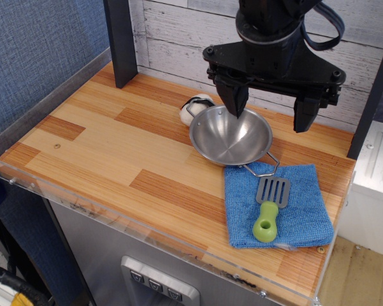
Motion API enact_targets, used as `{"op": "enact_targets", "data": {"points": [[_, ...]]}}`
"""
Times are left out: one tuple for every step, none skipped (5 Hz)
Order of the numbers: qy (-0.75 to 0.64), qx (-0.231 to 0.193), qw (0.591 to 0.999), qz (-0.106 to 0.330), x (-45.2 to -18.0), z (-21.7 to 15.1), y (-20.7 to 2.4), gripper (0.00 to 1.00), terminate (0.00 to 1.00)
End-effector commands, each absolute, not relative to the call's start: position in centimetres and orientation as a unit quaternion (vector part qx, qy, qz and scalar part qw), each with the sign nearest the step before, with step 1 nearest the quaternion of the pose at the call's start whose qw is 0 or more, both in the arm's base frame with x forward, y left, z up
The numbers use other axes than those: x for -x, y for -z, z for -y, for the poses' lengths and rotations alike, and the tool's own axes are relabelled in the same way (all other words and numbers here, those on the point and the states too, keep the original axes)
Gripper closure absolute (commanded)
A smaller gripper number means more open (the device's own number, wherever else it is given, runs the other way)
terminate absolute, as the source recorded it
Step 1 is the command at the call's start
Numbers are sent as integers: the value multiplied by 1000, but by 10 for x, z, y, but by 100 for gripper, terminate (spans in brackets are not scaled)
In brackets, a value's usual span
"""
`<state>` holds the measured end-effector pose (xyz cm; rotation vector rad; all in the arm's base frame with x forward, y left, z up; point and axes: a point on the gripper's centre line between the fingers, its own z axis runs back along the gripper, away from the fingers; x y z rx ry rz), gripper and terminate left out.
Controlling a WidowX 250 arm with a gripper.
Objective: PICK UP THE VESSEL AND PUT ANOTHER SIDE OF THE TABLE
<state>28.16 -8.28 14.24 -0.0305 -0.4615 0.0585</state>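
Your bowl [231,135] sits on the table [102,137] right of centre, its handles on a line running from ten to four o'clock, one touching the blue cloth [303,204]. The gripper [271,108] hangs released, left finger over the bowl's far rim, right finger outside at three o'clock. The bowl lies just toward eight o'clock from its midpoint.

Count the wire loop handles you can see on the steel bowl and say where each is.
2. One handle sticks out from the vessel at its front-right rim, over the blue cloth's edge. The other handle is at the back-left rim, in front of the white egg-shaped object.
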Motion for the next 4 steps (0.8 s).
{"op": "enact_targets", "data": {"points": [[-29,15,973,229,-282,83,-142,0,0],[-149,18,965,215,-274,63,-131,0,0],[-275,22,939,205,-266,51,-125,0,0],[-372,25,907,195,-261,42,-120,0,0]]}}
